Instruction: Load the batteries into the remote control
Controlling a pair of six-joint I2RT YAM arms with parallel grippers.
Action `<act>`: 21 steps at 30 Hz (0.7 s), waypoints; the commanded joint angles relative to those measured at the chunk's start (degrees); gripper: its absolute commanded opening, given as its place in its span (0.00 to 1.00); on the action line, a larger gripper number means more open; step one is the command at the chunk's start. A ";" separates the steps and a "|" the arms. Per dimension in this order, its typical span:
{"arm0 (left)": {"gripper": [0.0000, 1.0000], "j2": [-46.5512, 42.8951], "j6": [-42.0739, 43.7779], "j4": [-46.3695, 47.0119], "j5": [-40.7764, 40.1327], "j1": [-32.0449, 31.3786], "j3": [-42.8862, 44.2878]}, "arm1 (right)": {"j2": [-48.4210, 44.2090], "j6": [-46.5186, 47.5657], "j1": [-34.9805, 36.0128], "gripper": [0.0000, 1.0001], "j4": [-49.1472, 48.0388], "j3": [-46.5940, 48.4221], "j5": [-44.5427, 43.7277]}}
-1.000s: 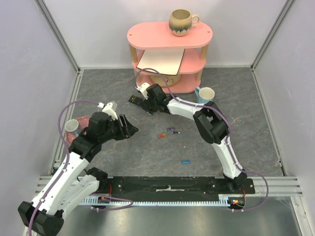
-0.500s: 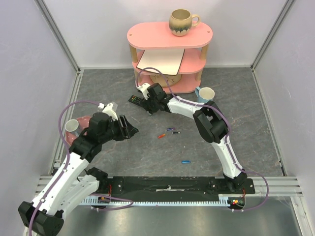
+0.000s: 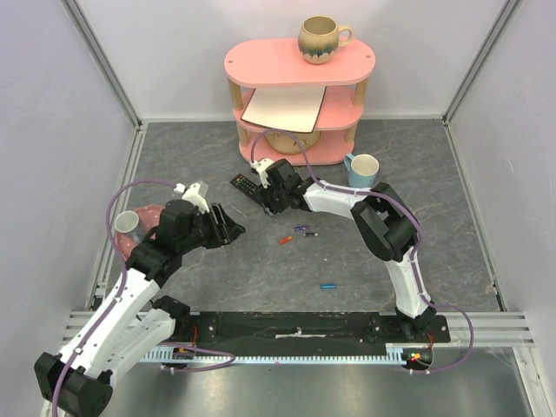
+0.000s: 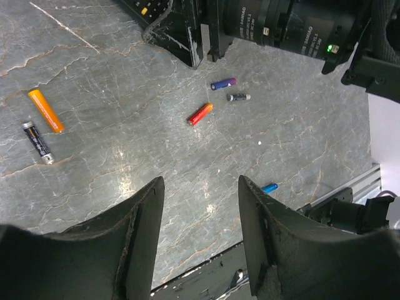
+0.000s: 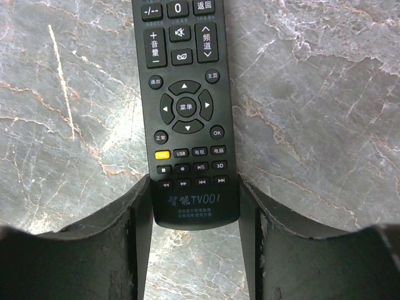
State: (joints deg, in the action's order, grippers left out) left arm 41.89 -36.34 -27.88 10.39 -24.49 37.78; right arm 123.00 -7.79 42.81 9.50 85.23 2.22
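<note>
Top view: grey, marble-veined bench (image 3: pixel 452 226) enclosed by pale lilac walls (image 3: pixel 52 104), with a pink shelf (image 3: pixel 300 61) standing against the far wall. A brown mug (image 3: pixel 320 39) sits upright on the shelf's top tier, contents not visible. A white board (image 3: pixel 284 109) lies on the middle tier. A pale-blue mug (image 3: pixel 364 167) stands on the bench just beside the shelf's right foot, its inside showing white. A cup (image 3: pixel 130 224) stands well left of the shelf, near the left wall. The remote control (image 3: pixel 244 184) lies flat, just in front of the shelf's left foot. The batteries (image 3: pixel 306 231) lie farther out from the shelf, with a red-orange cell (image 3: pixel 284 239) beside them. A blue cylinder (image 3: pixel 327 285) lies farther out again. Left wrist view: the left end effector (image 4: pixel 200 187) has its fingers apart and holds nothing. Batteries (image 4: pixel 223 83) are ahead of it. An orange cylinder (image 4: pixel 45 110) and a black cell (image 4: pixel 37 142) lie off to the left. Right wrist view: the right end effector (image 5: pixel 195 187) has its fingers on either side of the remote control (image 5: pixel 184 106) at its bottom end, buttons facing up.
</note>
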 commanded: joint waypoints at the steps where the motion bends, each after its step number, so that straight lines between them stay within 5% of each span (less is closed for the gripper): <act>1: 0.59 1.96 -3.56 4.41 0.06 0.06 -0.60 | -0.84 -1.61 0.96 0.65 2.37 -1.39 -0.28; 7: 0.60 2.50 -4.18 4.50 1.30 0.06 -0.51 | 1.36 -0.12 1.14 0.70 3.51 1.51 -1.25; 12: 0.63 1.88 -4.71 4.41 -0.72 0.06 -1.13 | 2.25 0.50 1.05 0.43 4.83 2.57 -0.55; 16: 0.78 3.63 -7.51 3.54 -4.49 0.06 -1.13 | -0.29 -1.08 1.14 0.04 3.78 -0.23 -1.34; 21: 0.88 5.30 -12.43 6.86 -9.95 0.06 -2.62 | -13.70 -4.16 3.50 0.00 -2.37 -12.87 -10.18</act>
State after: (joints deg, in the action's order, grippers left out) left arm 46.35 -43.00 -25.34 5.74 -24.49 36.77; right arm 120.49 -9.21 43.99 8.21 81.34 -0.95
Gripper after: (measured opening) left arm 0.859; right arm 0.556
